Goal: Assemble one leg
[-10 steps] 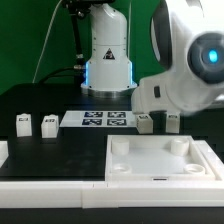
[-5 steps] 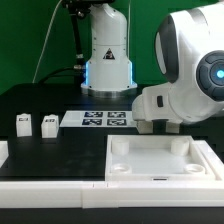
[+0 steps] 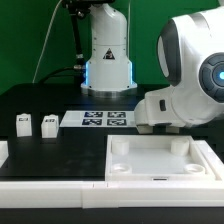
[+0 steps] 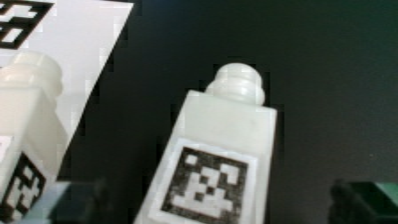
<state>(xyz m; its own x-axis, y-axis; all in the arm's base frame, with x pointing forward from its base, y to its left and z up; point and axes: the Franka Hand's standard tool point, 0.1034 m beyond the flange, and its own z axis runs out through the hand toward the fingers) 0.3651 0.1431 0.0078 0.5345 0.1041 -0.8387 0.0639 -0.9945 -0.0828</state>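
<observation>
In the wrist view a white leg point(image 4: 222, 150) with a black-and-white tag and a rounded peg end lies on the black table. My gripper point(image 4: 222, 205) is open, with the dark fingertips point(image 4: 368, 195) showing on either side of this leg and apart from it. A second leg point(image 4: 25, 130) lies beside it. In the exterior view the arm's hand point(image 3: 175, 105) hangs low at the right and partly hides both of these legs. Two more legs point(image 3: 22, 123) point(image 3: 48, 124) lie at the exterior view's left.
The marker board point(image 3: 105, 120) lies at the middle back and shows in the wrist view point(image 4: 63, 40) too. The large flat white square piece with round corner sockets point(image 3: 160, 165) lies in front. A white block edge point(image 3: 3, 152) sits at the far left.
The hand has come down and shifted toward the exterior view's right, over the two right-hand legs, which are now partly hidden in that view.
</observation>
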